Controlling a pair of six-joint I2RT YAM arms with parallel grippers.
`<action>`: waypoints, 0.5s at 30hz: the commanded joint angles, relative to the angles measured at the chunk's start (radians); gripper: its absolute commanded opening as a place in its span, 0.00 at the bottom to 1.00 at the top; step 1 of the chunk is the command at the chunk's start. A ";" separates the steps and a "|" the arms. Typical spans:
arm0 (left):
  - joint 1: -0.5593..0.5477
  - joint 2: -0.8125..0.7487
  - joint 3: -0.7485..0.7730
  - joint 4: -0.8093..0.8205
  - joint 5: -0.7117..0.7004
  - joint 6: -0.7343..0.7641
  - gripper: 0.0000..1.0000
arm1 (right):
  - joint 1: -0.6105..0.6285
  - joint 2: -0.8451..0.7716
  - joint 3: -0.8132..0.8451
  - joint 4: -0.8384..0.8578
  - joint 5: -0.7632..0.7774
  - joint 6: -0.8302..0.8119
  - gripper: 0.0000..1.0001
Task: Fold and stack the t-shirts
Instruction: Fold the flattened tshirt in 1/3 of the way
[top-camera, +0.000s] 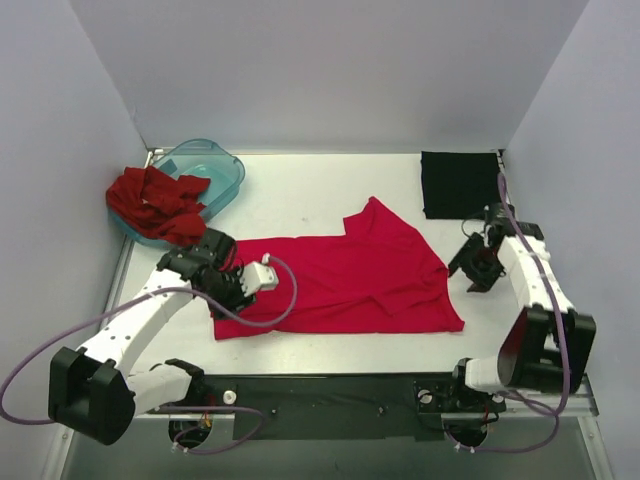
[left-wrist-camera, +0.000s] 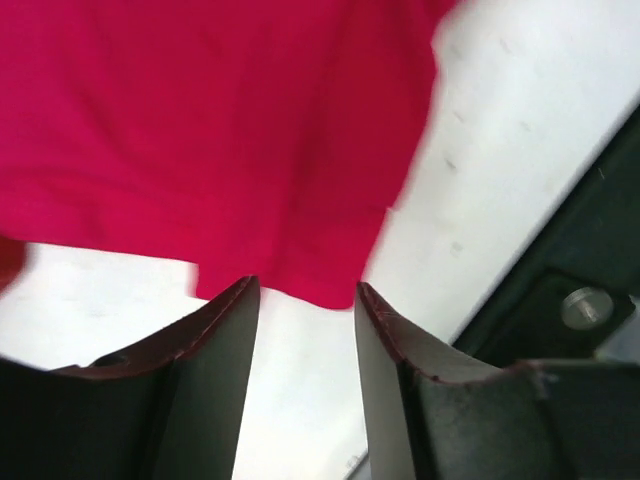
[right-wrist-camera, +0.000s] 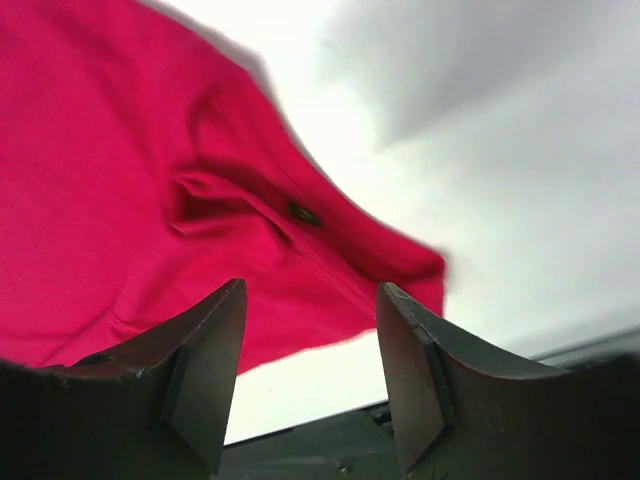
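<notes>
Nearest to the top camera are the two arm bases, at 6 o'clock on the black mounting strip (top-camera: 330, 395). From there the left gripper (top-camera: 238, 285) reaches the 9 o'clock edge of the crimson-pink t-shirt (top-camera: 350, 285), which lies spread out at the middle of the white table (top-camera: 300, 190). Its jaws stand a little apart with nothing between them. In the left wrist view a cloth corner lies just beyond the tips.

The right gripper (top-camera: 478, 268) hovers at the shirt's 3 o'clock side, near the cloth, jaws wide and empty.

I judge the step in hand to be the folding of this shirt, and early: it is far from a neat square. The next move asks each gripper to descend on an edge and pinch the cloth cleanly, without dragging it.

The black t-shirt (top-camera: 458, 183) lies folded at 1 o'clock. The brick-red t-shirt (top-camera: 155, 200) is crumpled over the teal tub (top-camera: 225, 165) at 10 o'clock, so much work seems left.

Plain pale walls close the table on three sides.
</notes>
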 joint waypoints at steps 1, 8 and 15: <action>-0.052 -0.074 -0.167 -0.056 -0.025 0.119 0.57 | -0.045 -0.181 -0.187 -0.096 0.024 0.145 0.50; -0.083 -0.063 -0.272 0.127 -0.087 0.115 0.61 | -0.050 -0.225 -0.429 0.031 -0.002 0.265 0.51; -0.109 -0.071 -0.370 0.203 -0.108 0.102 0.56 | -0.091 -0.167 -0.503 0.126 0.071 0.283 0.48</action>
